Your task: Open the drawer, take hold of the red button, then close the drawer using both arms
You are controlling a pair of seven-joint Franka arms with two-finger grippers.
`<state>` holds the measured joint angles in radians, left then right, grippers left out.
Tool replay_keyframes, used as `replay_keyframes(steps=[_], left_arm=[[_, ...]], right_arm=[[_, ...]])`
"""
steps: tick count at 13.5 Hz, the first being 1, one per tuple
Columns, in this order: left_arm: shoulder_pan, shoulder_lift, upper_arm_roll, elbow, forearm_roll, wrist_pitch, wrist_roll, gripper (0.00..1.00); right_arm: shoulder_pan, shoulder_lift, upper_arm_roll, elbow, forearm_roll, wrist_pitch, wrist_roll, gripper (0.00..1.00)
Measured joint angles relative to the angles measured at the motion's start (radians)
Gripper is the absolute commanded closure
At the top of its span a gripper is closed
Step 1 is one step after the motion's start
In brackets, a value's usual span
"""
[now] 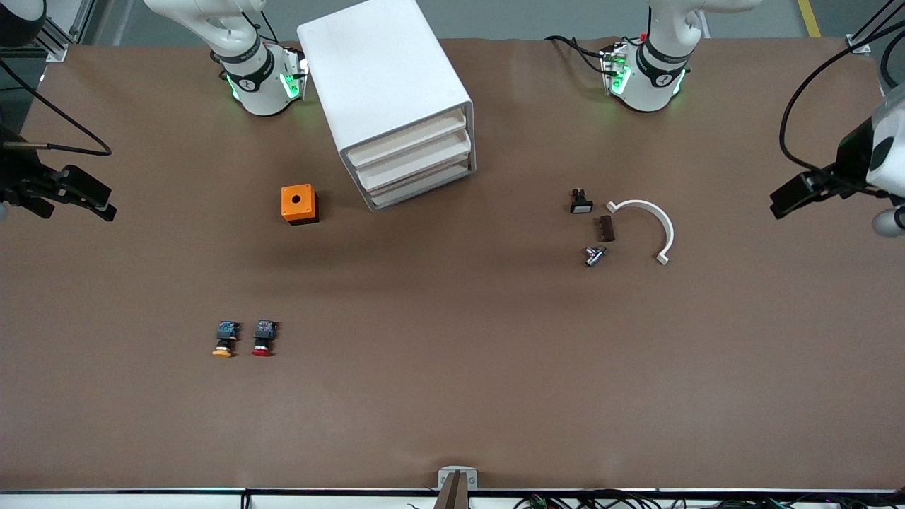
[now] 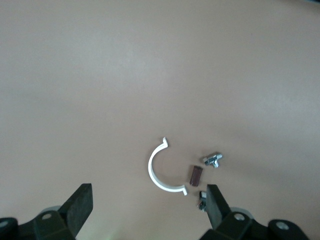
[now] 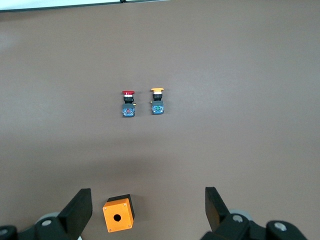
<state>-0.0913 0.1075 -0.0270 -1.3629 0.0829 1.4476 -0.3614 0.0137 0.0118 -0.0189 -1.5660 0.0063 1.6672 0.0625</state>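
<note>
Matte brown surface (image 1: 452,396). The boxy white cabinet (image 1: 385,85) shows three shallow plastic drawers, all shut; contents hidden. The top drawer (image 1: 410,138) has a sloped lip. The red-capped button (image 1: 263,338) lies just beside its yellow-capped twin (image 1: 225,338). An orange box (image 1: 299,203) with a round hole sits beside the cabinet. The right gripper (image 3: 147,210) hangs over the right arm's end, jaws wide, empty. The left gripper (image 2: 147,210) hangs over its own end, jaws wide, near a white curved clip (image 1: 647,226).
</note>
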Motion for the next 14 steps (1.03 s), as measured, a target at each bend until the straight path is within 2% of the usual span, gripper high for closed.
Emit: replay_keyframes(steps=[2,8,10,14], left_arm=[[0.093,-0.07,-0.075,-0.079,-0.012,0.0,0.052,0.0],[0.131,-0.264,-0.087,-0.298,-0.087,0.013,0.124,0.0],[0.132,-0.296,-0.087,-0.323,-0.088,0.019,0.151,0.0],[0.132,-0.294,-0.087,-0.327,-0.089,0.027,0.186,0.0]], right_arm=[[0.0,-0.001,0.0,-0.001,0.0,-0.001,0.001,0.0],[-0.017,-0.003,0.007,-0.003,-0.001,-0.002,0.004,0.0],[-0.027,-0.02,0.017,-0.017,-0.001,-0.004,0.005,0.0],[-0.031,-0.056,0.02,-0.05,-0.001,0.001,0.005,0.0]])
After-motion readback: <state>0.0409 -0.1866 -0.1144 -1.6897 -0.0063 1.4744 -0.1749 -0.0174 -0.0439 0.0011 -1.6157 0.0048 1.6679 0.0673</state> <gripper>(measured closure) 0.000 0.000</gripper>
